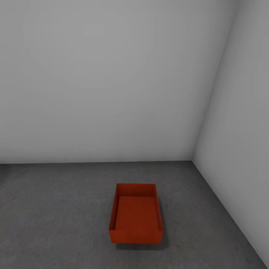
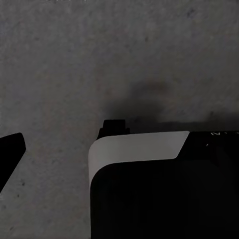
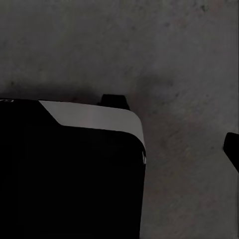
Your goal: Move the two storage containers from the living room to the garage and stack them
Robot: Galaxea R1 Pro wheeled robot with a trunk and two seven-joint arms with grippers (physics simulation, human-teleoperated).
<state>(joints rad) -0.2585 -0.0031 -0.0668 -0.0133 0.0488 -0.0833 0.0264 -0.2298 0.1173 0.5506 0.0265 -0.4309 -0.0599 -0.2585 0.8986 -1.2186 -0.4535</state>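
A: Where's the container?

B: One orange-red storage container (image 1: 136,215) sits flat on the dark grey concrete floor (image 1: 56,216), open side up, empty. It's near the corner where the back white wall (image 1: 104,82) meets the right-hand wall (image 1: 239,130) — apart from both, nearer the back one.

A: Grippers?

B: Left wrist view: a black finger tip (image 2: 10,154) at the frame edge and a small black part (image 2: 115,127) behind a black-and-white robot body (image 2: 149,184), concrete below. Can't tell whether the jaws are apart or together.

A: Right side?

B: Same — a sliver of black finger (image 3: 232,148) at the edge, black-and-white body (image 3: 69,174) in front, mottled floor behind. Jaw state can't be read there either. Nothing visible between the fingers.
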